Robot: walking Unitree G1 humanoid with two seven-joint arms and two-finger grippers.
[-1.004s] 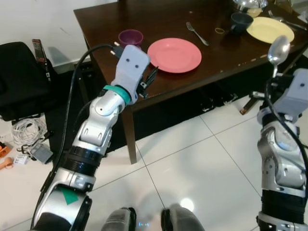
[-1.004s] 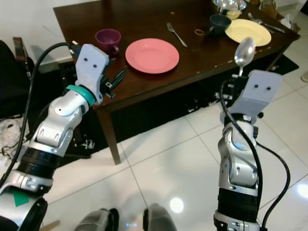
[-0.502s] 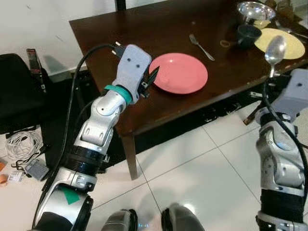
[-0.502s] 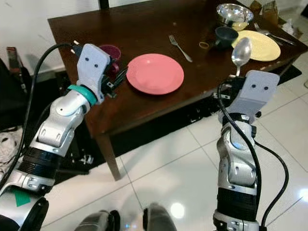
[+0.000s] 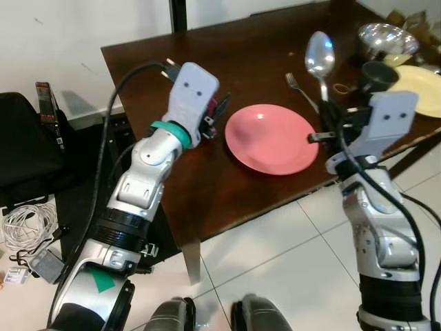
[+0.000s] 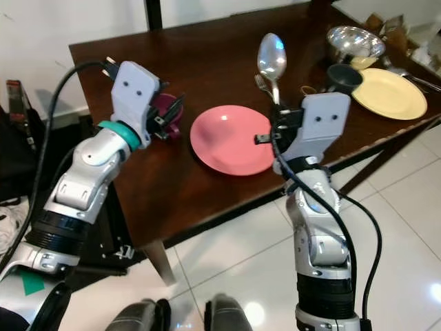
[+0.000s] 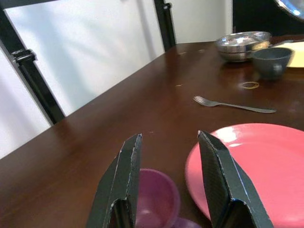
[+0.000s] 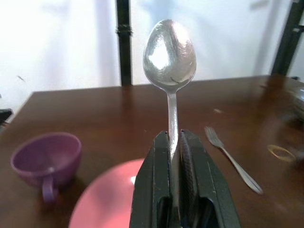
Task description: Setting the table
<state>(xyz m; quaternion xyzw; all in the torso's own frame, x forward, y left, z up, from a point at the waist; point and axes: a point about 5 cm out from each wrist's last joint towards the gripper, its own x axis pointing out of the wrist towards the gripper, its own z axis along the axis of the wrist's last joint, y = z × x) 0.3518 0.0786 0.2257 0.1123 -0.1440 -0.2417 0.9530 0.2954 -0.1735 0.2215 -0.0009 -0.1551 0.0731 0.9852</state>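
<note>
Placement of the spoon beside the pink plate appeared to be the step in hand. Done well, it would call for tipping the upright spoon flat and setting it on bare table just off the plate's rim, near the fork at 1 o'clock of the plate. Right gripper was pinching the spoon's handle, bowl up, above the plate's 3 o'clock edge. Left gripper stood spread and empty over the purple cup, at 9 o'clock of the plate.
</note>
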